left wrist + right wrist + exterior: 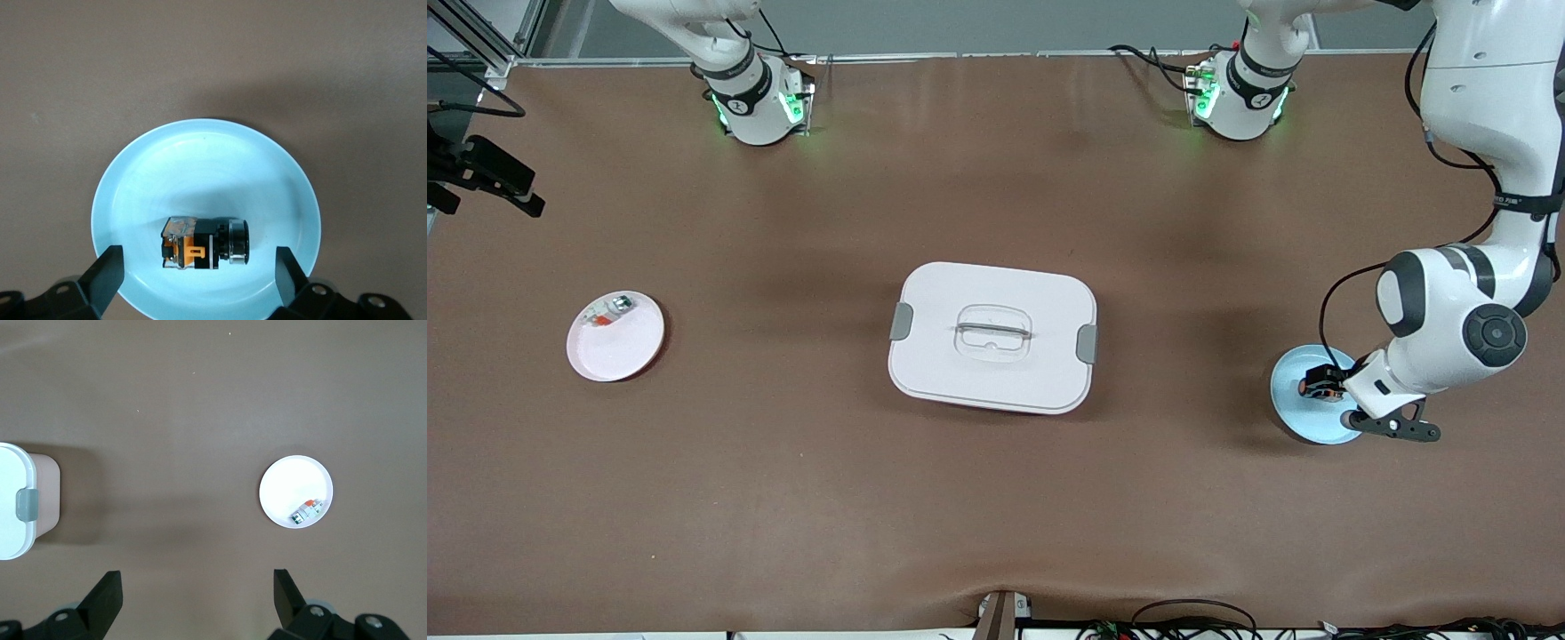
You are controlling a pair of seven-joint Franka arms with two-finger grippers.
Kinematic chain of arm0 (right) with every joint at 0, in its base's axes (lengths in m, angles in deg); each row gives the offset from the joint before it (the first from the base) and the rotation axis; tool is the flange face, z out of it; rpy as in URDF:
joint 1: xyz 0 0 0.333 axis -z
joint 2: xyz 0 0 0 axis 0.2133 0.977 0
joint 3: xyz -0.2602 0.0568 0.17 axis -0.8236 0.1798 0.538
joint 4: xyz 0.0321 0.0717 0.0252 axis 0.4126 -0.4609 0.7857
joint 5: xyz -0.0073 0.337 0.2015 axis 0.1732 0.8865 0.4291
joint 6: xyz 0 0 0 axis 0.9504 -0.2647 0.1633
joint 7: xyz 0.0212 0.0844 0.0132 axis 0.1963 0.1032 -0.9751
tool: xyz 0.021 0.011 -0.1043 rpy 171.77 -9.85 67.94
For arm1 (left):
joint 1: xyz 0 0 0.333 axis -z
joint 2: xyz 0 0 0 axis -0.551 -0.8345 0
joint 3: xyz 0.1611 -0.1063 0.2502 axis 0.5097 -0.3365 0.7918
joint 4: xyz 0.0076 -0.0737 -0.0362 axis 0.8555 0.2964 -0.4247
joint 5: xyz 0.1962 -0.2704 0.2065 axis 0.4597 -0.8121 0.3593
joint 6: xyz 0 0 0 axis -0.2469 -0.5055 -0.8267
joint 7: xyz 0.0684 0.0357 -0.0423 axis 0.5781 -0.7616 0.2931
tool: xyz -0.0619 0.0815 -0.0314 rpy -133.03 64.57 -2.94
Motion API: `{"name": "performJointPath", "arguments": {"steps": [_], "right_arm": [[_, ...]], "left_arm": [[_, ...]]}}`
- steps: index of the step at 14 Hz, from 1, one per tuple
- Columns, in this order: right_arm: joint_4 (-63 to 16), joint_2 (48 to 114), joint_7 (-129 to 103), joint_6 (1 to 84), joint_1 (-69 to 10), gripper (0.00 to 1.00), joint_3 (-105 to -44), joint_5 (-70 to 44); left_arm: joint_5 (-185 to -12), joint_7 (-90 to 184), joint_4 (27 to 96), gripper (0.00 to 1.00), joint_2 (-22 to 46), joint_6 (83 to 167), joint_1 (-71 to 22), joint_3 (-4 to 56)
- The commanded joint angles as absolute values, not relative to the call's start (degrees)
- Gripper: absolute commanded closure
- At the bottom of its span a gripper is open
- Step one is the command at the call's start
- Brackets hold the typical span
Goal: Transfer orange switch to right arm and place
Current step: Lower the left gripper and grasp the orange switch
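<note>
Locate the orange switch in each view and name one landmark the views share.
Front view: orange switch on the blue plate, under the left gripper.
Left wrist view: switch lying between open fingers.
Right wrist view: not in it.
Shared landmark: blue plate.

white lidded box with grey latches sits mid-table. white plate toward the right arm's end holds a small white-and-orange part. light blue plate toward the left arm's end.
</note>
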State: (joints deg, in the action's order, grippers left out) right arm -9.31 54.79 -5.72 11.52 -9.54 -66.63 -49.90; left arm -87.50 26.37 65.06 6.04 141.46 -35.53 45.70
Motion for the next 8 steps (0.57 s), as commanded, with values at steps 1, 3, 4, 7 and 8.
{"name": "performJointPath", "arguments": {"steps": [1, 3, 4, 7, 8], "right_arm": [[-8.6, 54.6, -5.7, 11.2, -9.6, 0.0, -66.3, -49.9], [-8.6, 54.7, -5.6, 11.3, -9.6, 0.0, -66.3, -49.7], [-8.6, 54.6, -5.6, 11.3, -9.6, 0.0, -66.3, -49.4], [-8.6, 54.6, -5.6, 11.3, -9.6, 0.0, -66.3, -49.4], [-8.6, 54.6, -5.6, 11.3, -9.5, 0.0, -66.3, -49.4]], "left_arm": [[-86.6, 25.5, 65.3, 0.0, 5.0, 143.6, -35.5, 45.8], [-86.6, 24.3, 65.3, 0.0, 4.2, 144.4, -35.5, 45.8], [-86.6, 23.4, 65.3, 0.0, 3.7, 144.6, -35.5, 45.8], [-86.6, 22.6, 65.5, 0.0, 3.0, 144.6, -35.6, 45.8], [-86.6, 22.6, 65.6, 0.0, 2.8, 144.7, -35.6, 45.8]]}}
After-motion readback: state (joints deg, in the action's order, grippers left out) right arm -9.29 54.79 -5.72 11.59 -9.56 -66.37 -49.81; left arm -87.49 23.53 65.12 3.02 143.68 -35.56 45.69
